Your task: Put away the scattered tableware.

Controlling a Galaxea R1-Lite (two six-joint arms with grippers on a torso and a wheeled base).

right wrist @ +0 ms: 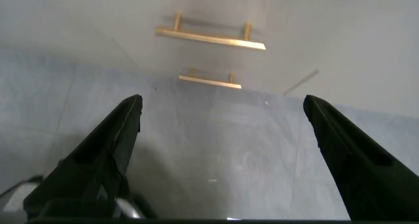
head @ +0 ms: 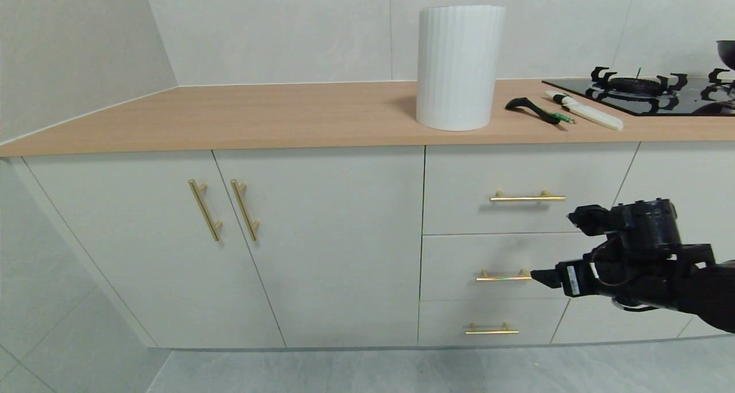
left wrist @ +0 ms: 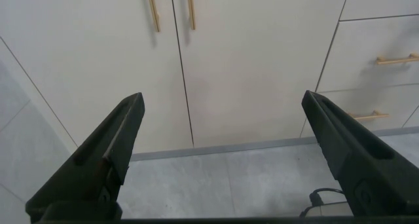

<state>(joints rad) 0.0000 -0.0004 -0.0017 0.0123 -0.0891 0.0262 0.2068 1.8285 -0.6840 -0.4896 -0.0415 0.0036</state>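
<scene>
Left end effector (left wrist: 221,101) is spread wide on my feed, facing the double cupboard doors (head: 229,238). Up on the worktop (head: 258,114) stands a tall white ribbed container (head: 459,65), with the black scoop (head: 534,110) and white-handled utensil (head: 585,111) lying just beside it, near the hob (head: 634,86). Right end effector (head: 544,277), fingers also apart, sits right by the middle drawer handle (head: 502,276).

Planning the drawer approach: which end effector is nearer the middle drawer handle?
Right. The right end effector is close beside the middle drawer handle, level with it; the left end effector faces the double doors, well away.
</scene>
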